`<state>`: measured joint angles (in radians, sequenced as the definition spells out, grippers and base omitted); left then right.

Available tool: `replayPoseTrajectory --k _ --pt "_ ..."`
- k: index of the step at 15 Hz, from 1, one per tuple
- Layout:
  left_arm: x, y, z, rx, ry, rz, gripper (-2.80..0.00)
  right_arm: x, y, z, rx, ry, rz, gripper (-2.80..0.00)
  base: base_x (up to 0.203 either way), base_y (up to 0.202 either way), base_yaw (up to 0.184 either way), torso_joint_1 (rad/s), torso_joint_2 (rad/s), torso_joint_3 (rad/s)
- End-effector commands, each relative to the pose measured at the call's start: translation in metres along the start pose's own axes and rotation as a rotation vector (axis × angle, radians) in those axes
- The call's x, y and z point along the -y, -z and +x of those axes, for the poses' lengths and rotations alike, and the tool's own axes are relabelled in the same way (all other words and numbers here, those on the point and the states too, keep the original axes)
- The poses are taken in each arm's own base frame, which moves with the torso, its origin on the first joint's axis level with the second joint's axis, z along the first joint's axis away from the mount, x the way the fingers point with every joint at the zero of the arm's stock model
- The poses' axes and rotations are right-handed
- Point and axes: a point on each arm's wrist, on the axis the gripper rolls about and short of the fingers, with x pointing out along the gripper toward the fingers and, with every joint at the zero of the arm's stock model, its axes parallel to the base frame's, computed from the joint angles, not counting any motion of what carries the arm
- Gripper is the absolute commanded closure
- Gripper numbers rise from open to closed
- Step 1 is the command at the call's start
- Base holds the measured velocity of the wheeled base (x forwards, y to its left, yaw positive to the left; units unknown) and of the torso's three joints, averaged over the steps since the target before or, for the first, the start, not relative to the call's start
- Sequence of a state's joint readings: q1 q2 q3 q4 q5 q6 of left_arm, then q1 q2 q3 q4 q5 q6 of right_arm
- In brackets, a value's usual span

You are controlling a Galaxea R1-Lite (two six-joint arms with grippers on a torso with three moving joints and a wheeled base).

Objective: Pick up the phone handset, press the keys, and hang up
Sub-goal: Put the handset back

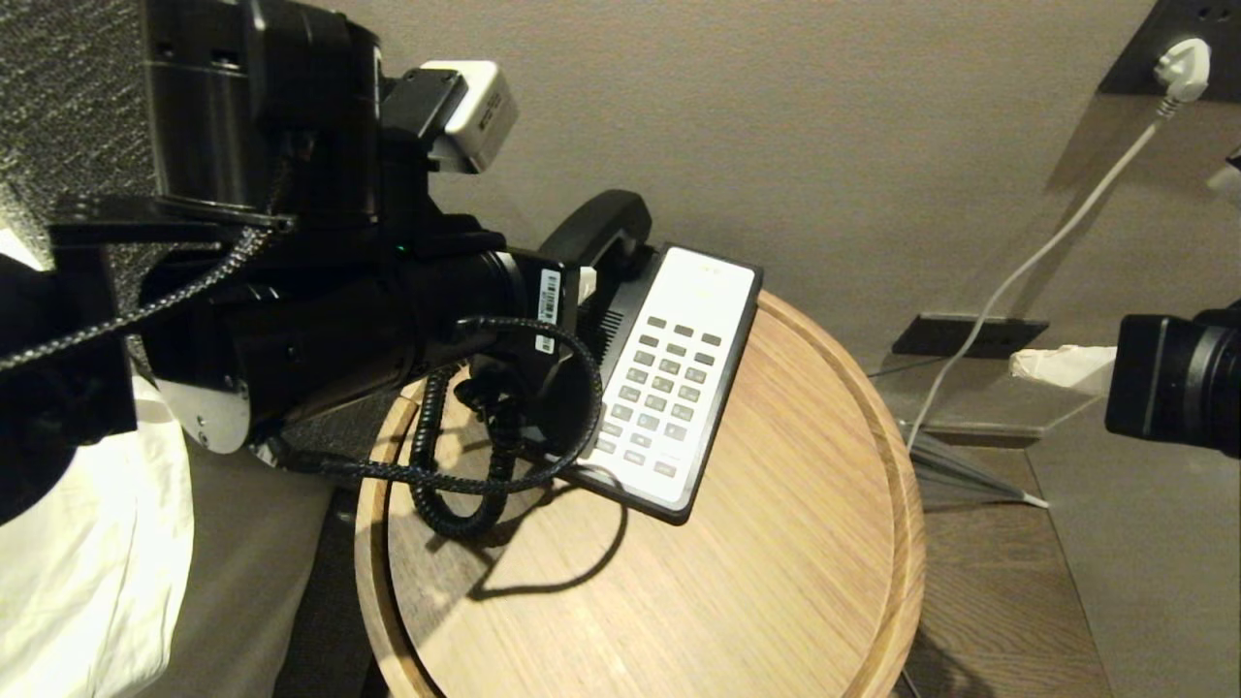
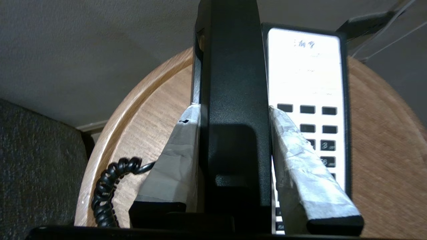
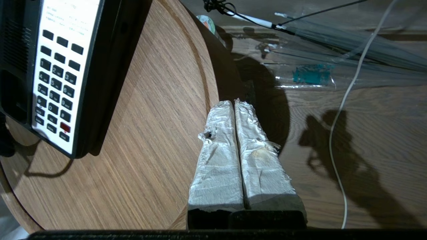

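Note:
My left gripper (image 2: pixel 233 108) is shut on the black phone handset (image 2: pixel 230 66), its taped fingers (image 2: pixel 180 160) pressing both long sides. The handset (image 1: pixel 601 228) is held just above the left side of the phone base (image 1: pixel 693 291). The base's cradle (image 3: pixel 13 93) lies bare. The handset runs lengthwise beside the white keypad (image 2: pixel 307 83). Its coiled cord (image 1: pixel 427 465) hangs onto the round wooden table (image 1: pixel 756 582). My right gripper (image 3: pixel 233 103) is shut with nothing in it. It hovers just beyond the table's right rim, away from the keys (image 3: pixel 55 86). Only the right arm's wrist (image 1: pixel 1173 383) shows in the head view.
White bedding (image 1: pixel 78 543) lies left of the table and a dark upholstered surface (image 2: pixel 33 166) stands behind it. A white cable (image 1: pixel 1047 252) runs from a wall plug (image 1: pixel 1183 68) to the wooden floor. Clear plastic with a teal item (image 3: pixel 310 73) lies on the floor.

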<state>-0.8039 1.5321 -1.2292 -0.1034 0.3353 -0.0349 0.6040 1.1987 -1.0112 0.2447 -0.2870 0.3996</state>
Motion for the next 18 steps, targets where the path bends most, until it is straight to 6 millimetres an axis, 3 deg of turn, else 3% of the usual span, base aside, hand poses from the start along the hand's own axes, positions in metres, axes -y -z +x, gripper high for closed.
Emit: replayPoseTrajectory --k 1,13,18 --pt "0.003 -0.005 -0.006 0.021 0.012 0.002 0.00 0.000 0.001 0.001 -0.004 0.003 0.001 0.00 0.000 0.000 0.000 0.000 0.00 0.000" --pt "0.011 0.026 -0.008 -0.071 0.023 0.047 0.00 0.000 -0.002 -0.004 0.013 -0.003 0.004 0.00 0.000 0.000 0.000 0.000 0.00 0.000" --pt "0.012 0.030 -0.004 -0.084 0.022 0.050 0.00 0.001 -0.001 -0.005 0.012 -0.004 0.006 0.00 0.000 0.000 0.000 0.000 0.00 0.000"
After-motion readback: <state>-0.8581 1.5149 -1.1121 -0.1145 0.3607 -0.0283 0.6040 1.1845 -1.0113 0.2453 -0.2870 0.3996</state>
